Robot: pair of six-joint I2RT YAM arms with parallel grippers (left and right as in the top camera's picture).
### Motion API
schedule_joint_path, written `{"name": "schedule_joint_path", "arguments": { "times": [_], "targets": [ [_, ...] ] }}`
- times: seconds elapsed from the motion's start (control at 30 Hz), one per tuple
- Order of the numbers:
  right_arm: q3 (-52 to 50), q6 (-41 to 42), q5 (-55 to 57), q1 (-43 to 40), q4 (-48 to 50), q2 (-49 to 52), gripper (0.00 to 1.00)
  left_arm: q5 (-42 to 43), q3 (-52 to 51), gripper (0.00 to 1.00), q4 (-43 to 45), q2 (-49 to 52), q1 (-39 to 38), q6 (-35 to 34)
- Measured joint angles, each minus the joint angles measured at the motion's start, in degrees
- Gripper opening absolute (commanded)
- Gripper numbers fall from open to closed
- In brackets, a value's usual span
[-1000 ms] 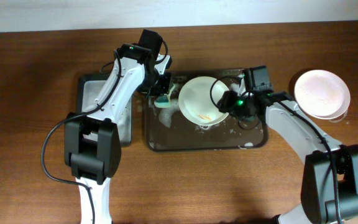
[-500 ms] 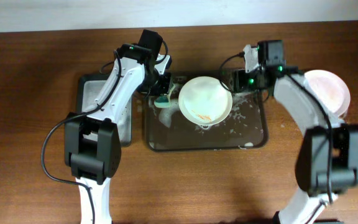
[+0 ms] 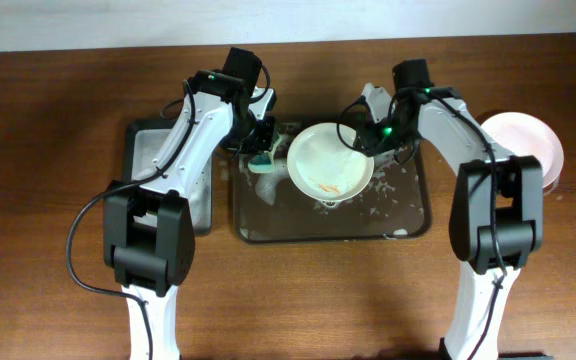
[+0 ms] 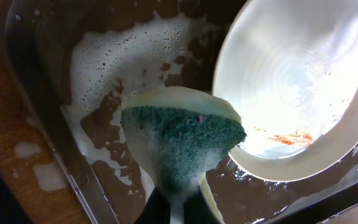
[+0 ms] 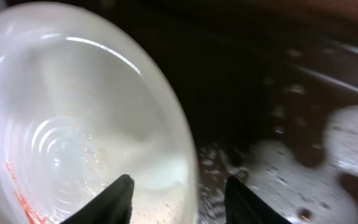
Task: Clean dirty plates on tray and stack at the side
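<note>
The tray lies at the middle of the tabletop. It holds shallow dark water with patches of white foam, thickest towards its 9 and 3 o'clock sides. A white plate sits in the tray's 12 o'clock half. It is wet inside, with a thin orange smear near its 6 o'clock edge in the overhead view.

The left pincer is clamped on a sponge, which is folded so that its green scouring face points outward and its pale backing curves round behind. The sponge hangs over the foamy water just at the plate's 9 o'clock rim. Whether it touches the plate cannot be told.

The right pincer is at the plate's 2 o'clock rim. Its two dark fingers stand apart, one over the plate's inside and the other over the tray water outside, with the rim between them. No squeeze on the rim shows.

At the tray's 9 o'clock, just beside it, is a narrower dark tub with a whitish wet film inside, partly hidden by the left arm. At the tray's 2 o'clock, off the tray, a second plate lies on the tabletop, and what looks like another rim shows beneath it.
</note>
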Motion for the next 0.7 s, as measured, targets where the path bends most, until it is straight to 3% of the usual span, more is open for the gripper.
{"name": "schedule_joint_path", "arguments": {
  "times": [0.2, 0.4, 0.7],
  "targets": [
    [0.0, 0.7, -0.1, 0.5, -0.4, 1.4, 0.05, 0.0, 0.0, 0.01, 0.0, 0.0, 0.0, 0.0],
    [0.5, 10.2, 0.7, 0.5, -4.2, 1.4, 0.04, 0.0, 0.0, 0.01, 0.0, 0.0, 0.0, 0.0],
    [1.0, 33.7, 2.1, 0.6, -13.9, 1.4, 0.04, 0.0, 0.0, 0.0, 0.0, 0.0, 0.0, 0.0]
  ]
}}
